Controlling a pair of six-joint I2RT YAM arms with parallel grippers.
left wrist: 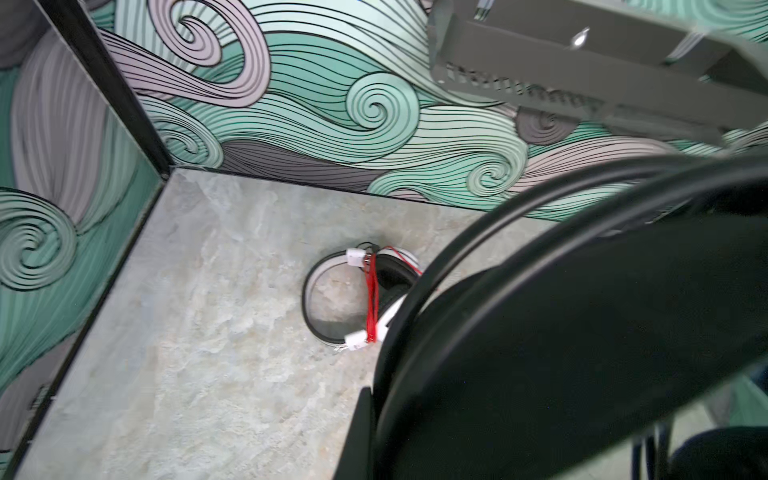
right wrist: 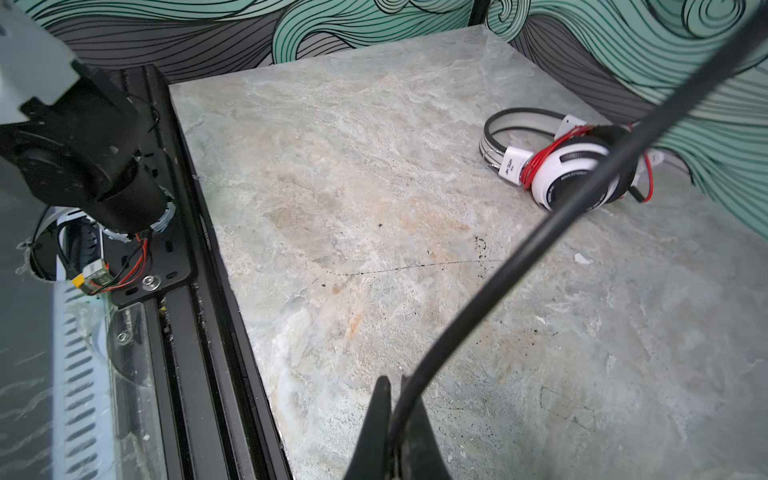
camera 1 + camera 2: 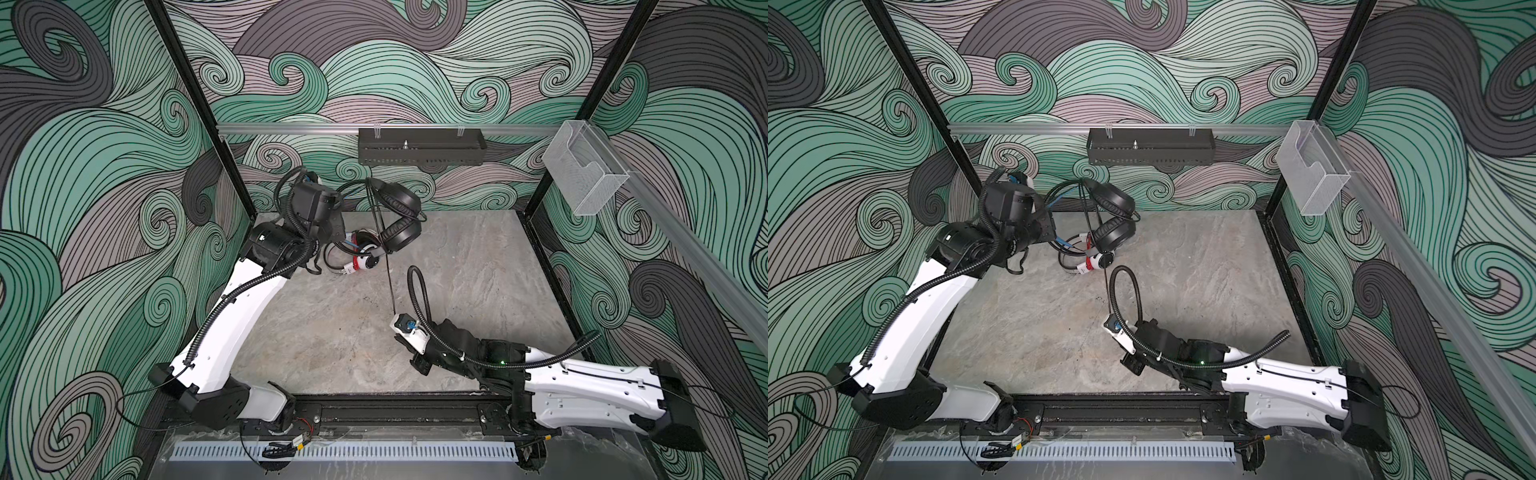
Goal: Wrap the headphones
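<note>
Aloft black headset (image 3: pixel 398 218), cord (image 3: pixel 390 286) taut; white headset (image 2: pixel 577 174) lying, red-wrapped.

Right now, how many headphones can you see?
2. The white headphones lie on the table near the back. The black headphones hang in the air, their cord pinched in the right gripper.

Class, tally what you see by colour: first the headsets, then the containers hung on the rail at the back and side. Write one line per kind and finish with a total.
White headset: 1
Black headset: 1
Black tray: 1
Clear bin: 1
Total: 4
</note>
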